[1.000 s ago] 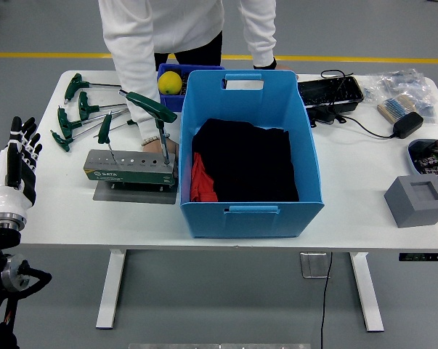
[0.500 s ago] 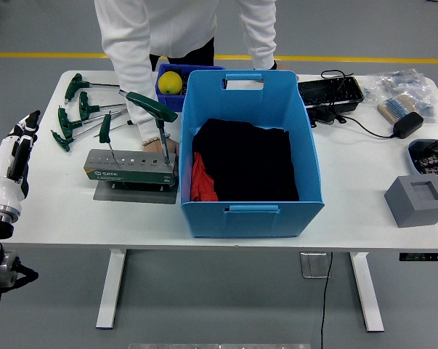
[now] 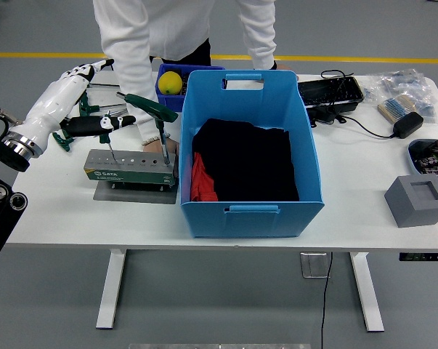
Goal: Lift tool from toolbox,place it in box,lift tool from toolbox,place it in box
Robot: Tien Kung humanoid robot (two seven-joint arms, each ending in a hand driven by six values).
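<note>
- my left hand (image 3: pixel 84 91) hangs over the left part of the white table (image 3: pixel 364 196), fingers stretched out flat and holding nothing, thumb reaching over the small t-handle wrench (image 3: pixel 106 129) standing in the grey toolbox (image 3: pixel 129 169). my right hand is out of view.
- the toolbox holds two tools upright: that small wrench at its left end and a large t-handle wrench (image 3: pixel 152 109) at its right end, just beside the blue box (image 3: pixel 251 153).
- the person's hand (image 3: pixel 160 144) rests at the large wrench, close behind the toolbox. i judge this the main risk: reaching there could bump that hand.
- pulling the small wrench at an angle could jam it or tip the toolbox, i think.
- the blue box already holds black cloth and something red at its left side.
- loose wrenches (image 3: pixel 77 109) lie beyond my hand; brushing them could scatter them.
- farther back, a small blue bin (image 3: pixel 163 86) holds a yellow ball (image 3: pixel 170 81).
</note>
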